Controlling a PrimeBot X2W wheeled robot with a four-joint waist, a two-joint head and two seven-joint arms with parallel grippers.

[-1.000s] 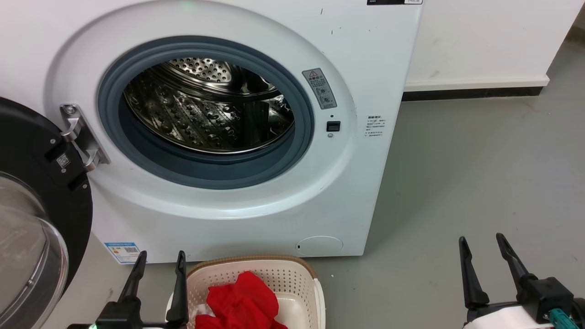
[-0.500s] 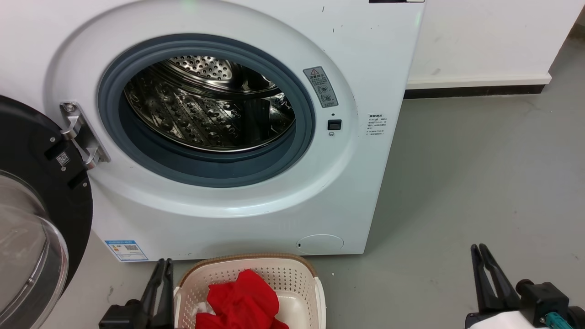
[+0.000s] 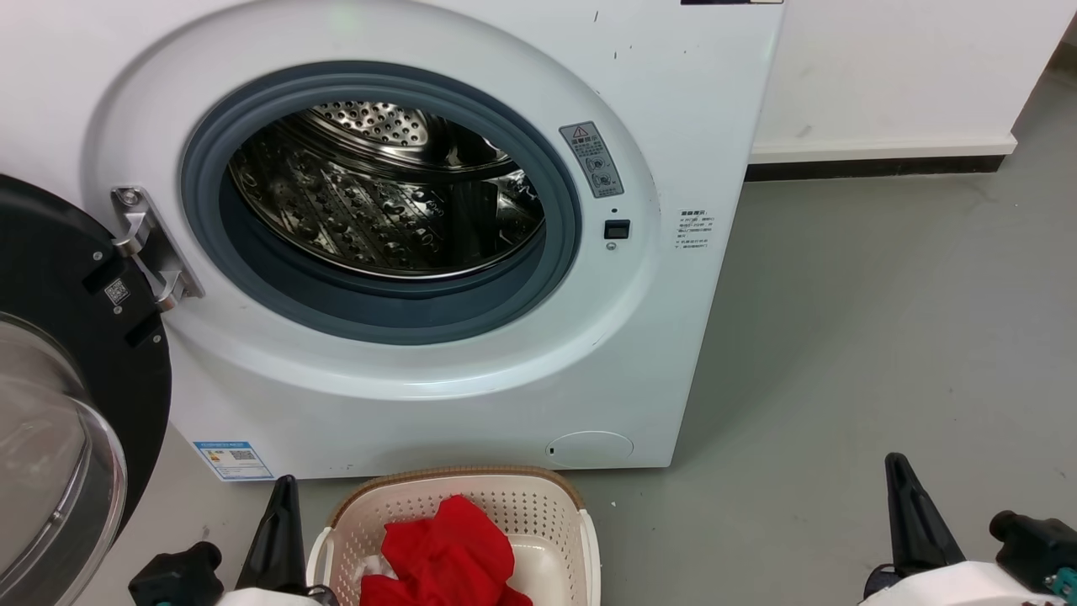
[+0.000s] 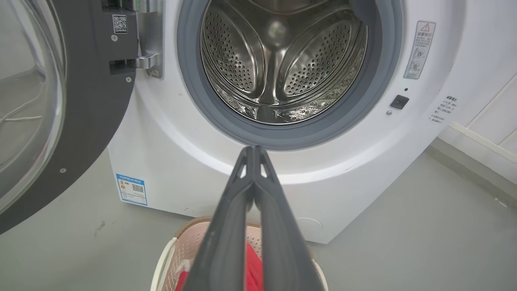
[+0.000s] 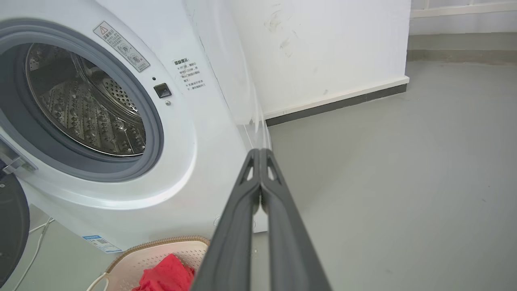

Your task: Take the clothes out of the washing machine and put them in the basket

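Head view: clothes (image 3: 446,547) in basket (image 3: 562,503), just R of closed left claw (image 3: 288,484); right claw (image 3: 897,461) closed too.

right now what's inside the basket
The clothes, a crumpled red garment with some white at its left, lie in the basket. Bare base shows to their right. Anything under the fabric is covered, and the basket's near end is out of frame.

One washing machine (image 3: 656,84) at upper left of the head view, with one door (image 3: 67,252) at the left edge; one basket (image 3: 454,474) at bottom centre; one red item of clothes (image 3: 446,547); two grippers: left gripper (image 3: 286,488) lower left, right gripper (image 3: 897,465) lower right
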